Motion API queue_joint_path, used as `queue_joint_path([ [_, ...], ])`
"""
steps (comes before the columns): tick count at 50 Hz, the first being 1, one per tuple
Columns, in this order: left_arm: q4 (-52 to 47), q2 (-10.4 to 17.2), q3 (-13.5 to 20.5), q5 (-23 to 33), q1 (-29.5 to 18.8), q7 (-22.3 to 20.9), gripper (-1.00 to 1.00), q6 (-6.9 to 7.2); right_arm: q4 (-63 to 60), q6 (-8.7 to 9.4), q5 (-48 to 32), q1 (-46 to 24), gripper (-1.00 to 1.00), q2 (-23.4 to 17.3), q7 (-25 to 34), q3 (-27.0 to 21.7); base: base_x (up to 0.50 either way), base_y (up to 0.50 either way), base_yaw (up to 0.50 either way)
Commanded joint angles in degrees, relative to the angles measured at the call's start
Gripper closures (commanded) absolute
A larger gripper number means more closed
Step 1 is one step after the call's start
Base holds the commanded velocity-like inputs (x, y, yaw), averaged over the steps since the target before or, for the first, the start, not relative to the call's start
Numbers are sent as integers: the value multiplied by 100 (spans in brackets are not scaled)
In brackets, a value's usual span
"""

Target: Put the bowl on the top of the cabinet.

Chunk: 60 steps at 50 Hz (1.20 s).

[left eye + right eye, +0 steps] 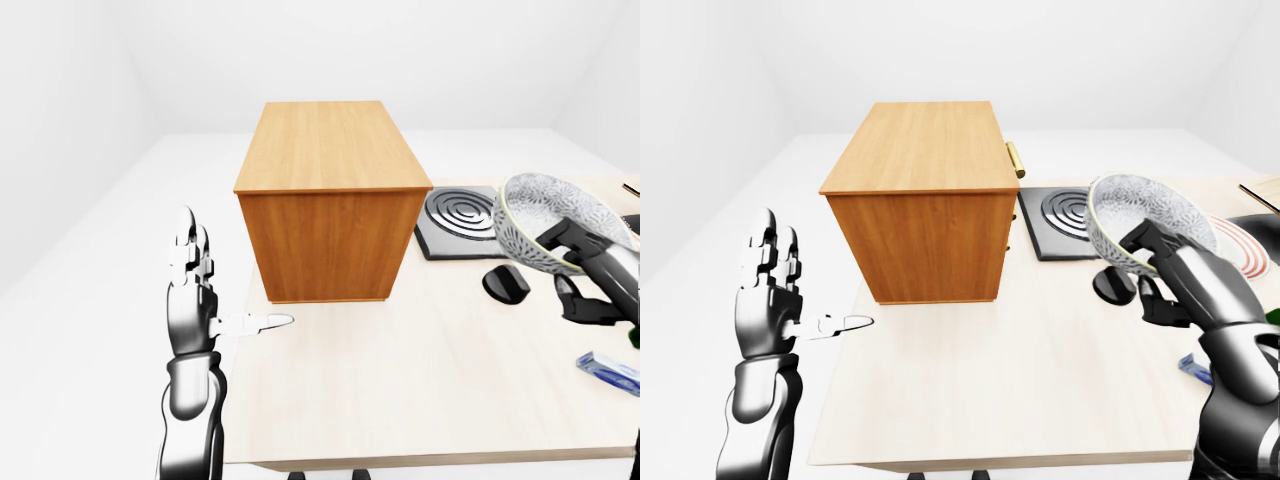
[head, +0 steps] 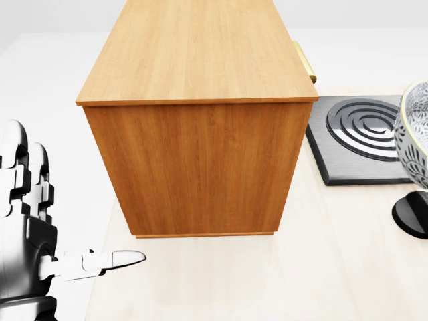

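A patterned grey-white bowl [image 1: 1140, 225] is held tilted in the air by my right hand [image 1: 1152, 262], fingers closed round its rim, right of the wooden cabinet [image 1: 920, 190]. The bowl also shows in the left-eye view [image 1: 545, 215] and at the right edge of the head view [image 2: 414, 137]. The cabinet stands on the light table [image 1: 1040, 370]; its top [image 1: 325, 140] is bare. My left hand [image 1: 200, 290] is open, fingers upright and thumb pointing right, at the table's left edge, holding nothing.
A dark hob plate with ring burner [image 1: 460, 215] lies right of the cabinet. A black round knob-like object [image 1: 505, 282] sits under the bowl. A blue-white item [image 1: 610, 370] and a red-rimmed plate [image 1: 1250, 245] lie at the right. A brass handle [image 1: 1015, 160] juts from the cabinet.
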Motion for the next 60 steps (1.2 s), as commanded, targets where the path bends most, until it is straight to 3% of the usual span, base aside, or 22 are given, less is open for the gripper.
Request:
queue_joint_path([
  [1, 91, 4, 0, -4, -14, 8, -100, 0, -136, 669, 326, -1981, 100, -1738, 0, 383, 0, 0, 0],
  [4, 101, 5, -4, -7, -13, 3, -100, 0, 698, 669, 340, -2724, 100, -2245, 0, 873, 0, 0, 0],
  [5, 54, 8, -5, -14, -10, -8, -100, 0, 1505, 574, 186, -3269, 100, -2522, 0, 1272, 0, 0, 0],
  [6, 69, 6, -8, -10, -10, -9, -100, 0, 1906, 450, 121, -3556, 100, -2609, 0, 1471, 0, 0, 0],
  [7, 80, 5, -7, -11, -11, -8, -100, 0, 2433, 443, 81, -3983, 100, -2608, 0, 1739, 0, 0, 0],
  [9, 91, 7, -3, -15, -17, -9, -100, 0, 3992, -83, -299, -4935, 100, -2602, 0, 2334, 0, 0, 0],
  [11, 47, 9, 1, -23, -21, -14, -100, 0, 5287, -331, -676, -5673, 100, -2483, 0, 2672, 0, 0, 0],
  [13, -8, 12, 0, -30, -21, -27, -100, 0, 7049, -331, -1185, -6768, 100, -2306, -601, 3080, 0, 0, 0],
  [16, -37, 10, -6, -30, -20, -37, -100, 0, 8688, -331, -1724, -7832, 100, -2134, -1279, 3377, 0, 0, 0],
  [21, 23, 10, 0, -31, -36, -38, -100, 0, 9903, -331, -2198, -8941, 100, -1779, -1924, 3532, 0, 0, 0],
  [27, 6, 17, 17, -53, -54, -45, -100, 0, 10092, -331, -2517, -9420, 100, -1568, -2368, 3500, 0, 0, 0],
  [40, 62, 11, 14, -37, -54, -38, -100, 0, 10213, -331, -3201, -9805, 100, -1173, -2494, 3462, 0, 0, 0],
  [53, 75, 29, 38, -54, -131, -36, -100, 0, 10226, -331, -3035, -9903, 100, -174, -2466, 3341, 0, 0, 0],
  [60, 110, 30, 45, -86, -88, -57, -100, 0, 10221, -331, -2950, -9970, 100, 166, -2426, 3397, 0, 0, 0],
])
